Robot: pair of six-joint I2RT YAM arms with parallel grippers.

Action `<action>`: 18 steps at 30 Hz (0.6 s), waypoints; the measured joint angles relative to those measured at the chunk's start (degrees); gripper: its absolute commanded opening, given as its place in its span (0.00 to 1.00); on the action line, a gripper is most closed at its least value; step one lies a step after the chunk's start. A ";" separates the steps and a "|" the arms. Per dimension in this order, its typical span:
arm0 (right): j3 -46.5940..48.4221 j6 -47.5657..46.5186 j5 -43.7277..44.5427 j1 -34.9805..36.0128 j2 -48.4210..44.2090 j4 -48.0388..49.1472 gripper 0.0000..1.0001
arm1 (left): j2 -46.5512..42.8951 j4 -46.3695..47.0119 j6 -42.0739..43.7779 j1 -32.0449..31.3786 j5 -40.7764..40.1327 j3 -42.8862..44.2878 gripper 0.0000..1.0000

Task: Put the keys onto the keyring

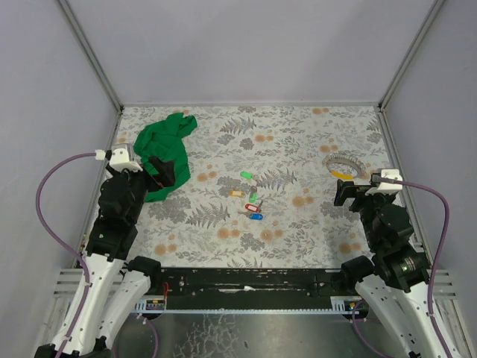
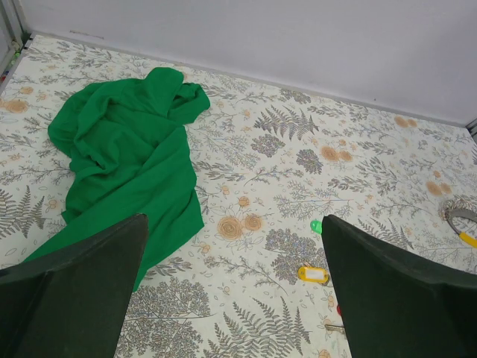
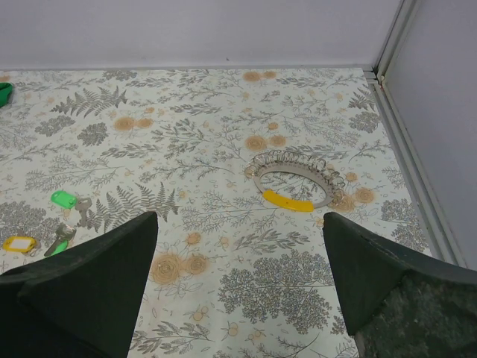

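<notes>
The keys lie loose in a small cluster mid-table: a green tag (image 1: 246, 175), a yellow tag (image 1: 236, 193), a second green one (image 1: 253, 198), a red tag (image 1: 251, 207) and a blue tag (image 1: 256, 216). The keyring (image 1: 341, 174), a silver-grey ring with a yellow segment, lies flat at the right. My left gripper (image 1: 160, 171) hovers open over the cloth's edge, left of the keys; its view shows a green tag (image 2: 316, 226) and a yellow tag (image 2: 312, 274). My right gripper (image 1: 346, 192) hangs open just on the near side of the keyring (image 3: 288, 201), empty.
A crumpled green cloth (image 1: 164, 149) covers the back left of the patterned mat, reaching under the left gripper (image 2: 232, 224). Grey walls with metal corner posts (image 1: 399, 71) close in three sides. The mat's right edge rail (image 3: 417, 179) runs close beside the keyring.
</notes>
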 measured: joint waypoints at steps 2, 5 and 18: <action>0.00 0.02 0.00 0.00 -0.09 0.04 0.99 | 0.00 0.00 -0.02 0.00 0.00 0.00 1.00; 0.00 0.04 0.00 0.00 -0.15 0.33 0.99 | -0.04 0.00 -0.04 0.00 0.00 0.00 1.00; 0.04 2.21 -2.12 -0.04 6.29 1.42 0.99 | -0.42 -0.11 -2.62 0.00 0.11 0.00 1.00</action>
